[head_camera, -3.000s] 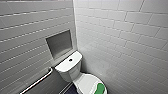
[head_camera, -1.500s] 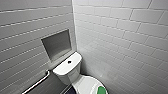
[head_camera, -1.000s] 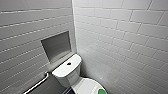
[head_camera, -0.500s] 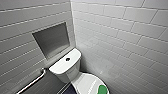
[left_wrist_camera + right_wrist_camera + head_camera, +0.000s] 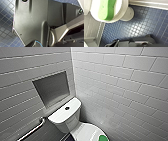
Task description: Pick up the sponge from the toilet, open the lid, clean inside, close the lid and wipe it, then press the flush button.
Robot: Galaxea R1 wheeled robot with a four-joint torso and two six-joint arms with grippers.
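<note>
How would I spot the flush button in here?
Find the white toilet in the tiled corner; its flat tank top sits below the wall recess. The flush button is the small dark circle at that top's middle, its only dark spot.

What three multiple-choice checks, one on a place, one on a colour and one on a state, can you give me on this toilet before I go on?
1. Where does the sponge lie?
A. on the tank top
B. on the lid
C. on the floor

2. What colour are the floor tiles?
A. dark blue
B. red
C. yellow

3. How does the lid stand?
A. raised against the wall
B. taken off
C. shut down over the bowl

Answers:
1 B: the right wrist view shows the green sponge resting on the white lid.
2 A: small dark blue squares surround the toilet's foot.
3 C: in the head view the lid lies flat in front of the tank.
</note>
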